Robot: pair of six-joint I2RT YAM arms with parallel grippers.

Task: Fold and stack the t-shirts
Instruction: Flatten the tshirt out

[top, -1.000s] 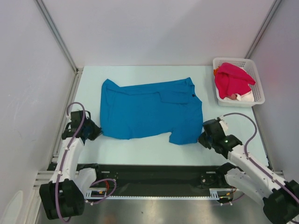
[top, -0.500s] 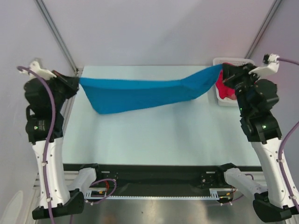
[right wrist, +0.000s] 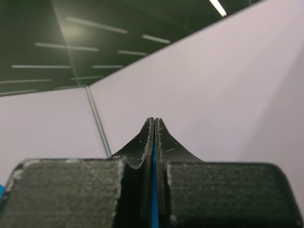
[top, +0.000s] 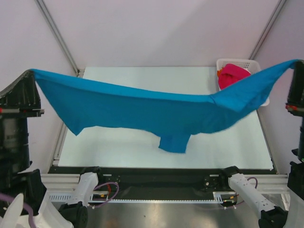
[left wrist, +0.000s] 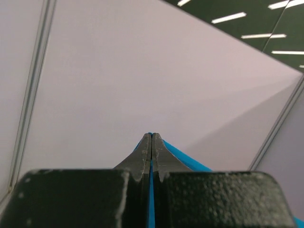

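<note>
High above the pale desk (top: 109,151), the bright blue cloth t-shirt (top: 142,111) hangs stretched between the left pincer (left wrist: 151,138) and right pincer (right wrist: 154,121), each clamped on an edge (thin bites); a slip could drop and crumple it.

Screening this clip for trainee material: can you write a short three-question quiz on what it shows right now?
1. True or false: the blue t-shirt is stretched out in the air.
2. Which arm's fingers pinch it? A) left only B) right only C) both
3. Fill in: the pink t-shirt sits in the white ____.
Key: 1 true; 2 C, left fingers and right fingers; 3 basket.
</note>
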